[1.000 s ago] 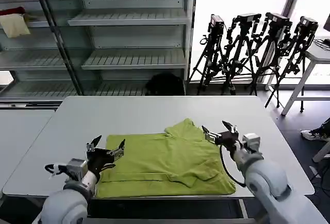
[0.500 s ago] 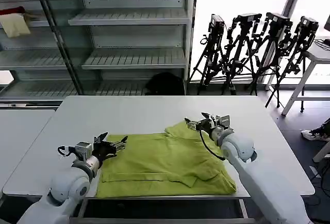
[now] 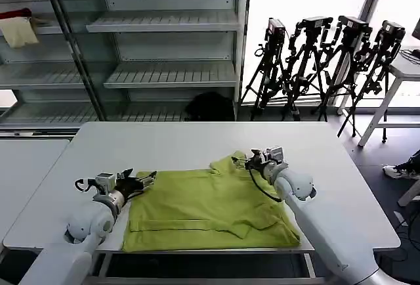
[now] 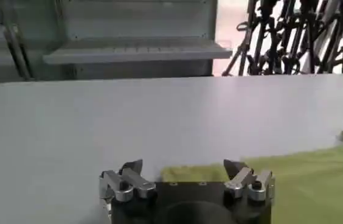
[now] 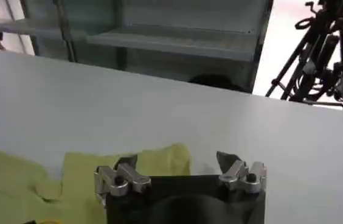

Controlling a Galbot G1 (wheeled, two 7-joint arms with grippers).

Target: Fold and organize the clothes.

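T-shirt (image 3: pixel 210 209): flat on the table (image 3: pixel 170 144), near edge, partly folded.
Left gripper (image 3: pixel 139 181): jaws wide, empty, at shirt's far left corner.
Right gripper (image 3: pixel 252 161): jaws wide, empty, at far right sleeve.
Risk: you close high, pinch air or one layer; fold skews. Contact w/ cloth prob not made yet.

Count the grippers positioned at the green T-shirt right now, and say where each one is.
2. The left gripper, open, is at the lime-green T-shirt's far left corner; the right gripper, open, is over its far right sleeve. Neither grips cloth yet.
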